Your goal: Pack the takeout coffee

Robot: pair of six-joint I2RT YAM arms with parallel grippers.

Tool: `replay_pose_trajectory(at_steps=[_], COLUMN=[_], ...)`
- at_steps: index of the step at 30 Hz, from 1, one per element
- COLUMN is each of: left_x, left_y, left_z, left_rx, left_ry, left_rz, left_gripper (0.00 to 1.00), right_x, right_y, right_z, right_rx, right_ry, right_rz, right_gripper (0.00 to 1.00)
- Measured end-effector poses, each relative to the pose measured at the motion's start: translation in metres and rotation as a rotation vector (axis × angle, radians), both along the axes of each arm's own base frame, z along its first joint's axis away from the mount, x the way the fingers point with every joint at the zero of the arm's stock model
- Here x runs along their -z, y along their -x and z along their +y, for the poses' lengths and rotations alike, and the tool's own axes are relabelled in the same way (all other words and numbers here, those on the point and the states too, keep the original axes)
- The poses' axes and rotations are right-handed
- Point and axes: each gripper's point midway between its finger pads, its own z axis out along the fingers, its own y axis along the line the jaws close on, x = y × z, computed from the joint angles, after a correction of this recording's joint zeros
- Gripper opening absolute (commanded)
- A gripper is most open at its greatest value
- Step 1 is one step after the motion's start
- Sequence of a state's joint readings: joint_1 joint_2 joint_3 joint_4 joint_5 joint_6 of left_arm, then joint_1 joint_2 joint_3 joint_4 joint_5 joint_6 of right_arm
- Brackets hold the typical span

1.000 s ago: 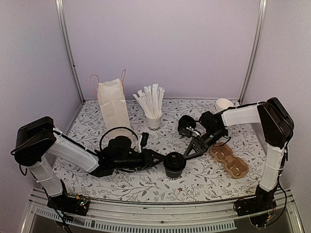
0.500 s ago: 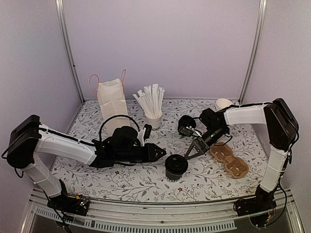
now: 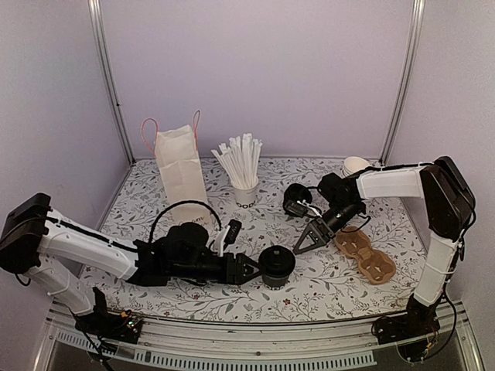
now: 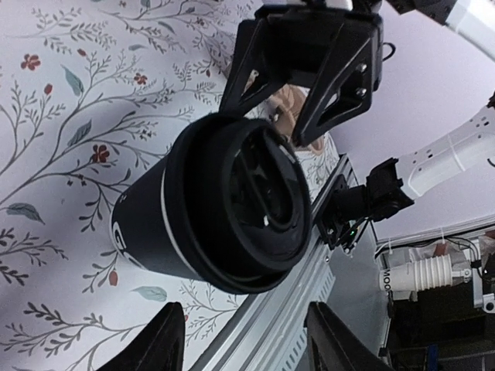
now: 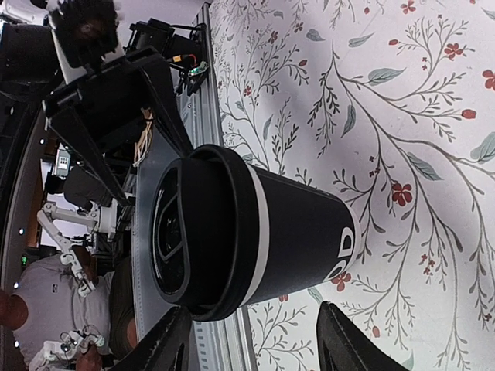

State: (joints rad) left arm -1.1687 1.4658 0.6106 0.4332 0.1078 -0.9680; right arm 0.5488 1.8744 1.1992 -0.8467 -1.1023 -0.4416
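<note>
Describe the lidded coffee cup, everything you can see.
The coffee cup is a black, paper-looking tapered cup with white lettering on its side and a pale band under a round black plastic lid, recessed on top. It stands upright on the floral table, front middle. The open left gripper and open right gripper flank it; neither visibly touches it.

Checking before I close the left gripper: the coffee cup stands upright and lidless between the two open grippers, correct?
Not lidless: the takeout coffee carries its black lid, as the left wrist view shows. It does stand upright between the open left gripper and the open right gripper.
</note>
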Motion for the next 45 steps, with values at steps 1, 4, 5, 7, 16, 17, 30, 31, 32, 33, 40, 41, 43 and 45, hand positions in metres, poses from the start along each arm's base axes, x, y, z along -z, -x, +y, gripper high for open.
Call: replay_pose_trajectory(at_steps=[1, 4, 5, 7, 16, 17, 30, 31, 32, 33, 40, 41, 43, 45], left_x=[0.006, 0.023, 0.026, 0.03, 0.023, 0.022, 0.031, 0.032, 0.032, 0.032, 0.031, 0.031, 0.032, 0.031], left_y=[0.004, 0.008, 0.008, 0.009, 0.005, 0.004, -0.007, -0.007, -0.007, -0.008, -0.007, -0.007, -0.007, -0.006], left_z=[0.001, 0.003, 0.004, 0.005, 0.003, 0.002, 0.002, 0.003, 0.004, 0.004, 0.001, 0.001, 0.001, 0.002], left_rx=[0.004, -0.007, -0.014, -0.025, -0.04, -0.041, -0.058, -0.058, -0.057, -0.055, -0.039, -0.039, -0.038, -0.037], left_ry=[-0.008, -0.021, -0.018, -0.004, 0.114, 0.123, 0.194, 0.207, 0.218, 0.23, 0.259, 0.258, 0.256, 0.252], left_rz=[0.02, 0.072, 0.086, 0.107, 0.16, 0.164, 0.241, 0.249, 0.256, 0.262, 0.277, 0.278, 0.279, 0.277], left_gripper=[0.52, 0.47, 0.46, 0.45, 0.43, 0.43, 0.39, 0.39, 0.39, 0.39, 0.39, 0.39, 0.4, 0.4], right_x=[0.0, -0.001, -0.001, -0.002, -0.003, -0.004, -0.006, -0.003, -0.001, 0.002, 0.002, 0.001, -0.001, -0.002], right_y=[0.0, 0.001, 0.001, 0.001, -0.001, -0.002, -0.025, -0.025, -0.026, -0.025, -0.024, -0.024, -0.024, -0.023], right_z=[0.0, 0.0, 0.0, 0.0, 0.001, 0.002, 0.012, 0.013, 0.013, 0.013, 0.014, 0.014, 0.014, 0.015], right_rx=[-0.001, -0.002, -0.003, -0.003, -0.004, -0.003, 0.017, 0.018, 0.018, 0.018, 0.014, 0.012, 0.009, 0.006], right_ry=[-0.001, -0.008, -0.008, -0.009, -0.014, -0.013, 0.003, 0.007, 0.01, 0.016, 0.011, 0.007, -0.003, -0.011], right_rz=[0.001, 0.003, 0.003, 0.003, -0.005, -0.008, -0.048, -0.041, -0.036, -0.027, -0.015, -0.015, -0.014, -0.013], right_gripper=[0.58, 0.58, 0.58, 0.58, 0.57, 0.57, 0.56, 0.56, 0.57, 0.56, 0.56, 0.56, 0.57, 0.58])
